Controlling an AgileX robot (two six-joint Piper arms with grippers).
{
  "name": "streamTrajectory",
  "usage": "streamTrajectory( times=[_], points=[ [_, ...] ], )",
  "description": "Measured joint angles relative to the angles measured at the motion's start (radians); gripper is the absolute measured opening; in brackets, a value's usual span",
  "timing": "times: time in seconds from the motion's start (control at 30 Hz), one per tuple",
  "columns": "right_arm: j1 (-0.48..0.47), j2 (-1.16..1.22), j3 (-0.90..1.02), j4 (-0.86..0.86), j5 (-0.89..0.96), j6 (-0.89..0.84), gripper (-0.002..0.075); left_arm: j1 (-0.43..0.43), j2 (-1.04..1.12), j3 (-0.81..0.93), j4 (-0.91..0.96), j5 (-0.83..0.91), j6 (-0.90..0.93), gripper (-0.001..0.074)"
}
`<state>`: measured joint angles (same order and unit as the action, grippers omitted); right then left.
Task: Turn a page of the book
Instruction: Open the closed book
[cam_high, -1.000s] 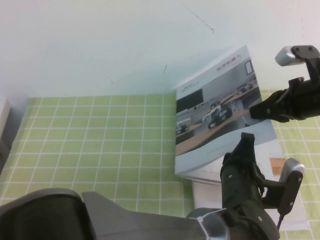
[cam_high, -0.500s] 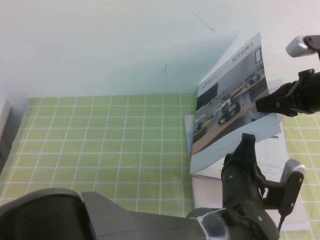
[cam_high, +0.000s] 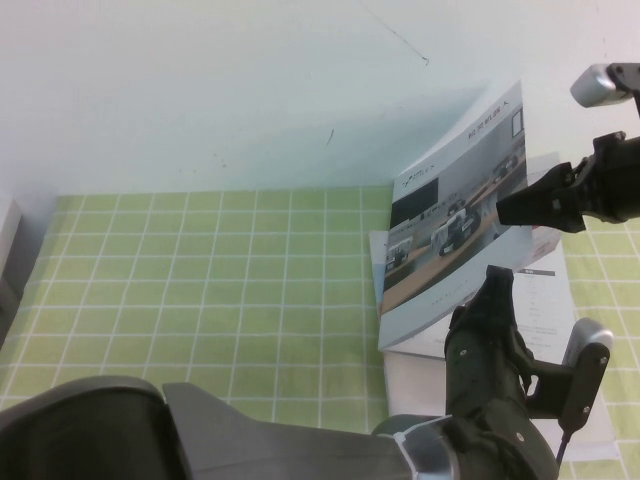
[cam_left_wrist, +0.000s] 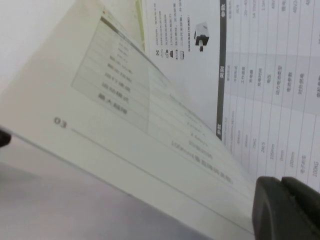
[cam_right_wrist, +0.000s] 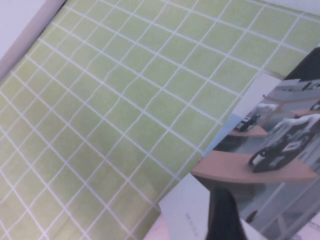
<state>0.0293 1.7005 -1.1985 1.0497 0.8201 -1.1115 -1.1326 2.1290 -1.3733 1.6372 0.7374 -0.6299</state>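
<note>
The book (cam_high: 545, 300) lies open at the right of the green checked mat (cam_high: 200, 280). Its page, the cover leaf (cam_high: 450, 230) with the robot photo and dark grey title, stands steeply up from the spine. My right gripper (cam_high: 505, 208) is at the leaf's free edge and looks open, one finger (cam_right_wrist: 222, 215) lying in front of the cover (cam_right_wrist: 280, 150). My left gripper (cam_high: 493, 282) is shut, its tip at the raised leaf's edge, above the table; its fingers (cam_left_wrist: 295, 210) touch each other. The leaf's underside (cam_left_wrist: 125, 110) arches above them.
Plain white sheets (cam_high: 420, 385) lie under and in front of the book. A pale wall (cam_high: 250, 90) rises just behind the mat. A grey-white object (cam_high: 8, 250) sits at the far left edge. My left arm's dark body (cam_high: 200, 430) fills the bottom.
The cover leaf was already raised and shifted a little rightward. My right gripper rose rightward with it, then its fingers spread. The left gripper has stayed shut at the raised leaf's edge.
</note>
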Motion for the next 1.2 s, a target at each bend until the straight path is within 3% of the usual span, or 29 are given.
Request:
streamTrajectory(
  times=[0.27,0.6,0.87,1.2],
  points=[
    [-0.051,-0.055,-0.019,-0.035,0.03,0.032,0.037,0.006,0.0,0.0,0.005,-0.013,-0.004,-0.0004],
    [-0.221,-0.123,-0.026,-0.091,0.038,0.091,0.0146,0.03,0.0,0.0,0.009,-0.02,-0.004,-0.0004],
    [-0.227,-0.037,0.033,-0.11,-0.013,0.123,0.0019,0.03,0.0,0.0,0.011,-0.022,-0.011,-0.0004],
    [-0.175,0.172,0.033,0.048,-0.028,0.001,-0.0002,0.03,0.0,0.0,0.027,-0.01,-0.011,-0.0004]
  ],
)
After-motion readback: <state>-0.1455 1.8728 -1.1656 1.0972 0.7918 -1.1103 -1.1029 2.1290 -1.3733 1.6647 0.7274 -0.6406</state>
